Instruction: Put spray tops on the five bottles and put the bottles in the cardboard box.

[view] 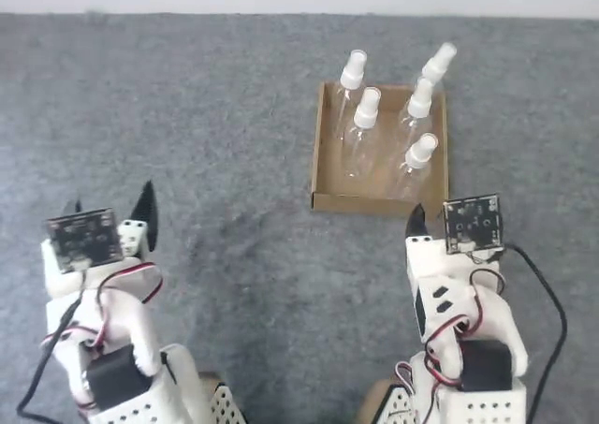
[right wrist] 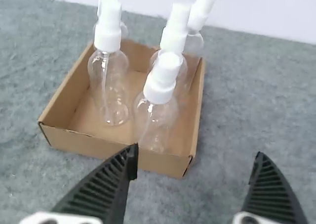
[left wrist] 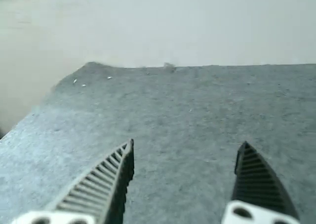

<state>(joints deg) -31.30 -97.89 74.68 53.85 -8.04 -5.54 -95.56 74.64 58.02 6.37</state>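
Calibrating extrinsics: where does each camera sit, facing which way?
High: overhead, looking down at box, bottles; left arm, right arm show.
Left wrist: on left arm, faces across mat to wall; open left hand shows.
Right wrist: on right arm, faces box; open right hand shows.
Shared: high and right wrist see box, bottles.

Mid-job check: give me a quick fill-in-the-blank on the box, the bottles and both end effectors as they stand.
1. The cardboard box holds ___ bottles.
2. Every bottle wears a ___ spray top.
3. The right end effector is ___ and holds nothing.
4. The left end effector sits ___ from the box than the right one.
Missing words: five; white; open; farther.
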